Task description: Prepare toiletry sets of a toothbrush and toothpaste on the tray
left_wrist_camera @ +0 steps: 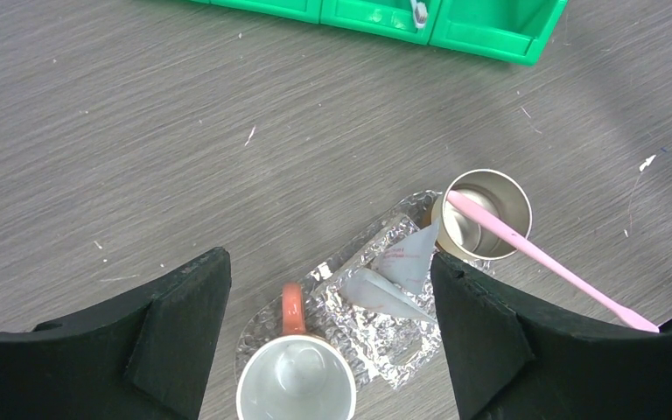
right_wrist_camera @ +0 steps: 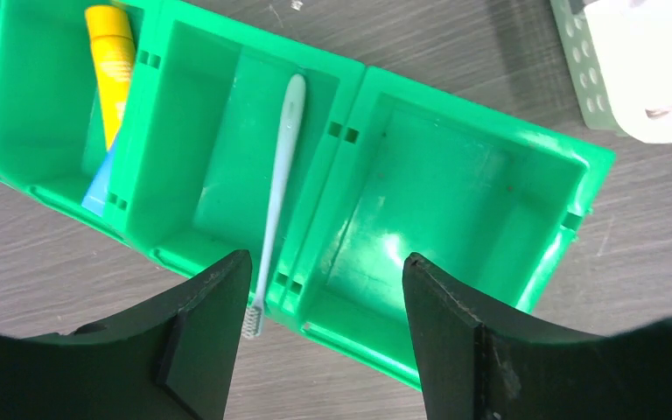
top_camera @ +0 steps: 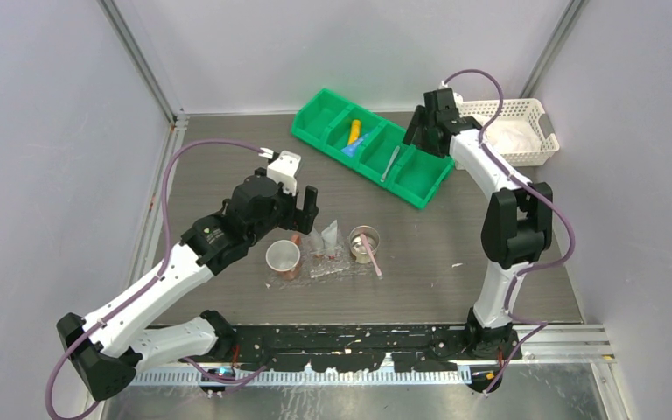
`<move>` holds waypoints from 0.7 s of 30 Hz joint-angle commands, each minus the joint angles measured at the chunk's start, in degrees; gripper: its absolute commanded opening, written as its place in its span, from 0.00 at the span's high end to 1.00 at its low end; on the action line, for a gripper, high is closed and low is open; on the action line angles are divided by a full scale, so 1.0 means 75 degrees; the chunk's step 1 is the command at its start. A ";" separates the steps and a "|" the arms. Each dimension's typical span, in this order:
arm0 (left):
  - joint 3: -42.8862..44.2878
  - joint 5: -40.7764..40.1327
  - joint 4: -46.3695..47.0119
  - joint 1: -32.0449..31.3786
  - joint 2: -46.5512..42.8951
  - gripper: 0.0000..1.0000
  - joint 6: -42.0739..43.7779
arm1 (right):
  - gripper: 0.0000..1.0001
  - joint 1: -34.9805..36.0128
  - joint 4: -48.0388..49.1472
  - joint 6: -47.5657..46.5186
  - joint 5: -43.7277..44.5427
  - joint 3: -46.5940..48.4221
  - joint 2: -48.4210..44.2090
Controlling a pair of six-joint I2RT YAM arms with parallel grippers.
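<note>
The see-through crinkly tray [top_camera: 339,268] [left_wrist_camera: 383,343] lies at the table's middle. On it stand an orange-handled white cup [top_camera: 283,258] [left_wrist_camera: 296,387] and a steel cup [top_camera: 365,239] [left_wrist_camera: 471,229]. A pink toothbrush [top_camera: 373,260] [left_wrist_camera: 544,260] leans out of the steel cup. Two white toothpaste tubes are on the tray between the cups. My left gripper [top_camera: 305,213] [left_wrist_camera: 332,311] hangs open above the tubes and holds nothing. My right gripper [top_camera: 422,138] [right_wrist_camera: 324,293] is open over the green bin, beside a pale grey toothbrush [top_camera: 391,162] [right_wrist_camera: 278,188].
The green four-compartment bin [top_camera: 426,185] [right_wrist_camera: 481,289] [left_wrist_camera: 490,44] sits at the back. One compartment holds a yellow tube [top_camera: 353,130] [right_wrist_camera: 112,61] and a blue tube [top_camera: 355,145] [right_wrist_camera: 96,185]. A white lattice basket [top_camera: 538,114] [right_wrist_camera: 582,66] stands at the back right.
</note>
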 commanded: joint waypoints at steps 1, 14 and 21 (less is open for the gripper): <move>-0.0019 0.0049 0.0185 0.0038 -0.0047 0.15 -0.0146 | 0.31 0.0017 0.0158 0.0180 -0.0247 0.0522 0.0501; -0.0018 -0.0023 0.0115 0.0038 -0.0073 0.16 -0.0167 | 0.51 0.0022 0.0195 0.0194 -0.0649 0.1033 0.1774; -0.0026 -0.0011 0.0136 0.0038 -0.0026 0.16 -0.0158 | 0.92 0.0021 0.0314 -0.0250 -0.0745 0.0449 0.1282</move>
